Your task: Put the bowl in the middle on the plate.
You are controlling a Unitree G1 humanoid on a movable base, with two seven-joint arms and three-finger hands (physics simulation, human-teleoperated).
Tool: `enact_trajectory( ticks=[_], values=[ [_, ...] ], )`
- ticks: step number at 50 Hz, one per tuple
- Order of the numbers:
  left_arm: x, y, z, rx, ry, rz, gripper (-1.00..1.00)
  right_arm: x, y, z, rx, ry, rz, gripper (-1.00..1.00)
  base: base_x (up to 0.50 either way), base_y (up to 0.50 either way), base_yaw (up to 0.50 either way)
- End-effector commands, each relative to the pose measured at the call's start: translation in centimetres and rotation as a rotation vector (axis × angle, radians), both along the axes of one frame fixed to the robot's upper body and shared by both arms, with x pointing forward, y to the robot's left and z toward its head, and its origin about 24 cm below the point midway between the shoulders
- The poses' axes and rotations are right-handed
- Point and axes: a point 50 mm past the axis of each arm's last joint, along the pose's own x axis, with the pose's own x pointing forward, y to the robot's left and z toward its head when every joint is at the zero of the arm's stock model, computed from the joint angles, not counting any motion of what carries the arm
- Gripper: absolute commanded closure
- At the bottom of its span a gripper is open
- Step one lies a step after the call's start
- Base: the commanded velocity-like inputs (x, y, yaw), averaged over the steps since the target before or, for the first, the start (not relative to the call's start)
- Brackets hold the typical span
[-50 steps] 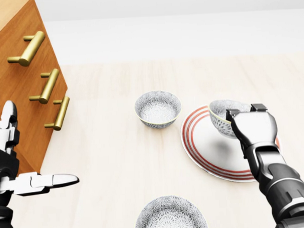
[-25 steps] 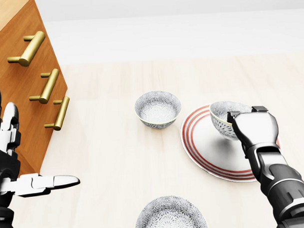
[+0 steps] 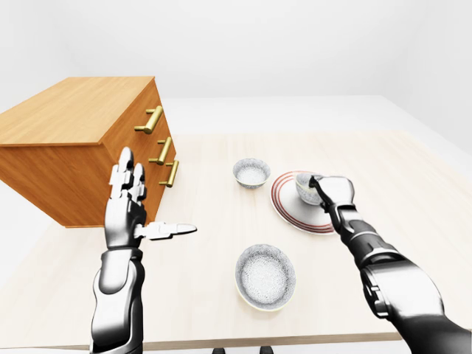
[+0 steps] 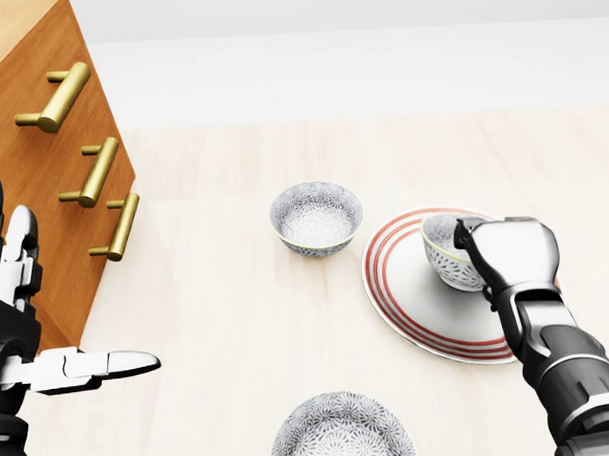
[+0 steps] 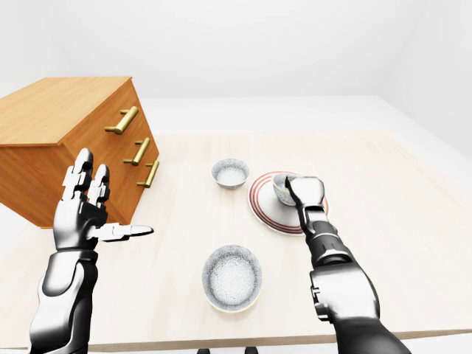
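A small patterned bowl (image 4: pixel 443 249) is held tilted over the right half of the red-ringed white plate (image 4: pixel 399 293), at or just above its surface. My right hand (image 4: pixel 472 244) is shut on the bowl's right rim, and its knuckles hide that side of the bowl. A second patterned bowl (image 4: pixel 316 218) stands on the table just left of the plate. A larger patterned bowl (image 4: pixel 342 434) sits at the bottom edge of the head view. My left hand (image 3: pixel 136 214) is raised at the left, open with fingers spread, holding nothing.
A wooden chest of drawers (image 3: pixel 81 147) with brass handles (image 4: pixel 94 173) stands on the left part of the light wooden table (image 4: pixel 227 311). Beyond the table's top edge is white floor.
My right hand has lowered the small bowl down toward the plate's surface. The left hand and the other two bowls have stayed put.
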Motion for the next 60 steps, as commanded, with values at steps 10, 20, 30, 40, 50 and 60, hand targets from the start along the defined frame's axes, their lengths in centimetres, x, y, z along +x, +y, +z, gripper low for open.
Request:
enact_trajectory(
  ticks=[10, 20, 30, 40, 50, 60],
  values=[
    [-0.02, 0.02, 0.26, 0.001, -0.011, 0.000, -1.00, 0.32, 0.05, 0.59, -0.001, -0.019, 0.002, -0.36, 0.00, 0.00, 0.00],
    [0.00, 0.09, 0.18, 0.000, -0.008, 0.001, -1.00, 0.43, 0.06, 0.79, -0.004, -0.024, 0.005, -0.42, 0.00, 0.00, 0.00],
    [-0.03, 0.07, 0.18, 0.001, -0.008, 0.001, -1.00, 0.41, -0.19, 0.87, -0.002, -0.027, -0.003, -0.47, 0.00, 0.00, 0.00],
    [-0.05, 0.11, 0.17, 0.002, -0.007, 0.001, -1.00, 0.21, -0.11, 0.46, 0.009, -0.018, -0.006, -0.87, 0.00, 0.00, 0.00],
    [0.01, 0.10, 0.13, 0.002, -0.005, 0.001, -1.00, 0.21, -0.08, 0.45, 0.006, -0.017, -0.004, -1.00, 0.00, 0.00, 0.00],
    [-0.04, 0.06, 0.18, 0.003, -0.008, 0.000, -1.00, 0.30, -0.10, 0.65, 0.009, -0.025, -0.005, -1.00, 0.00, 0.00, 0.00]
  ],
)
